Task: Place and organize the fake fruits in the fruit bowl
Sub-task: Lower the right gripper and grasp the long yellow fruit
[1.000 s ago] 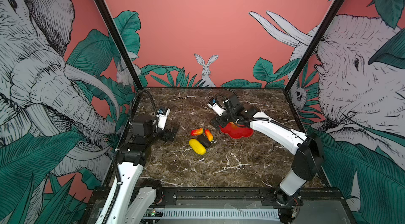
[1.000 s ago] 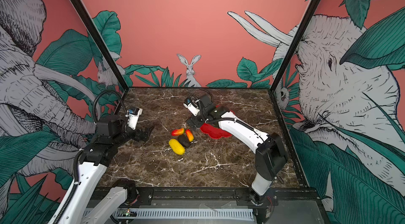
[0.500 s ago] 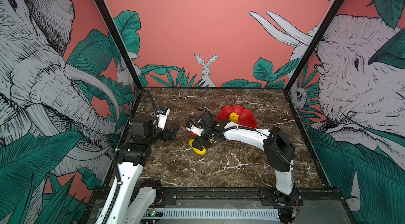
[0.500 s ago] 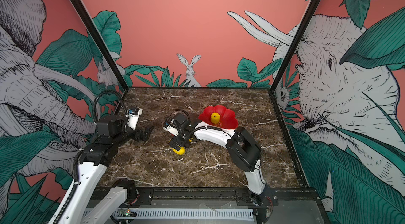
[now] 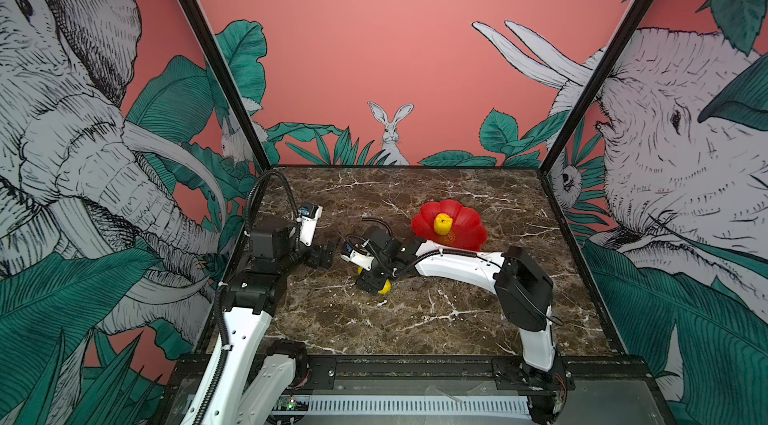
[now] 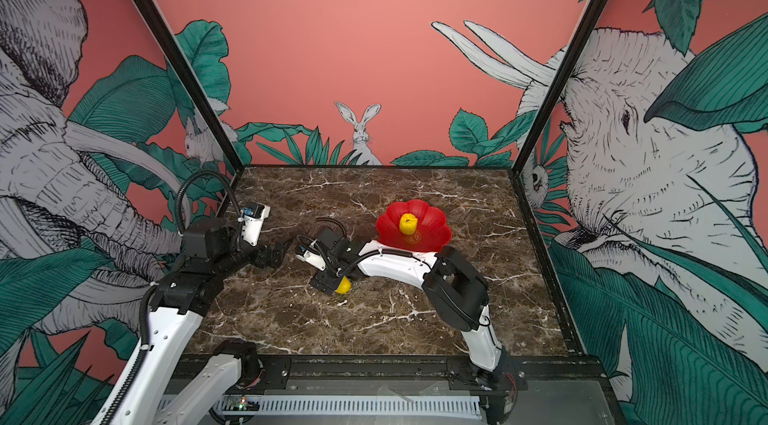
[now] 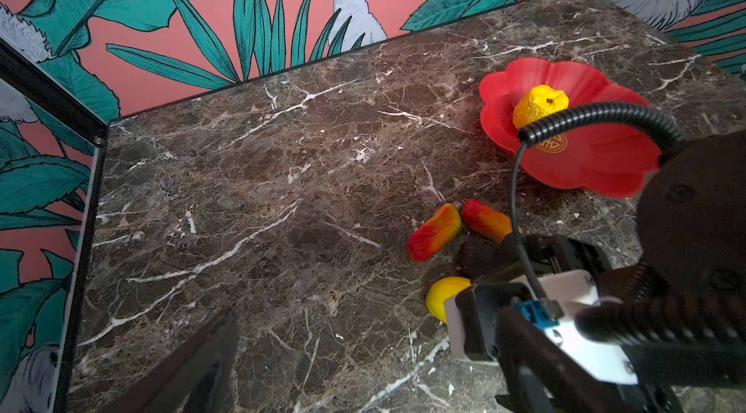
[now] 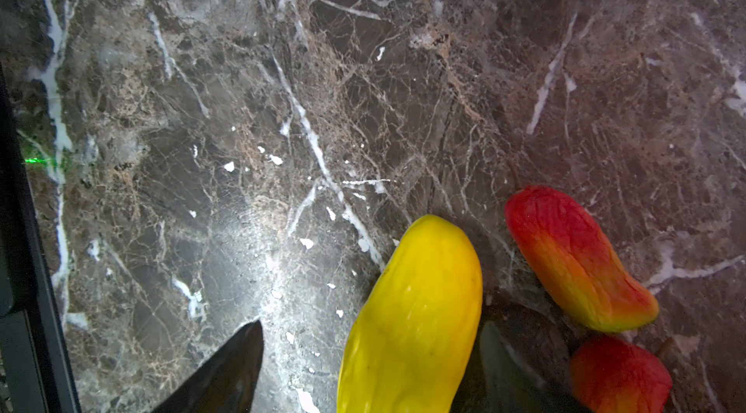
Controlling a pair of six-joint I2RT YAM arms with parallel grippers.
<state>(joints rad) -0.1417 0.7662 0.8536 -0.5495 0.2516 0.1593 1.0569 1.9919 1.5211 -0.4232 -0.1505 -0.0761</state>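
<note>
The red flower-shaped fruit bowl (image 5: 467, 232) (image 6: 430, 221) (image 7: 597, 164) holds the round yellow fruit (image 5: 443, 223) (image 6: 408, 223) (image 7: 539, 106). In front and to the left of it, the other fake fruits lie on the marble. They are the long yellow one (image 8: 415, 318) (image 5: 385, 286) (image 7: 444, 294), two red-orange ones (image 7: 434, 232) (image 7: 486, 221) and a dark oval (image 7: 474, 255). My right gripper (image 5: 372, 281) (image 8: 371, 334) is down over the long yellow fruit, open, a finger on each side and a gap at one finger (image 8: 226, 370). My left gripper (image 5: 330, 254) hovers open and empty just to the left.
The right forearm (image 5: 453, 265) stretches across in front of the bowl. A black frame post stands at each back corner and painted walls close in the marble table (image 5: 415, 319) on three sides. A black rail (image 5: 415, 364) runs along the front edge.
My right gripper has swung from the bowl left to the loose fruits and come down around the long yellow one. The round yellow fruit now shows in the bowl. The left arm has not moved.
</note>
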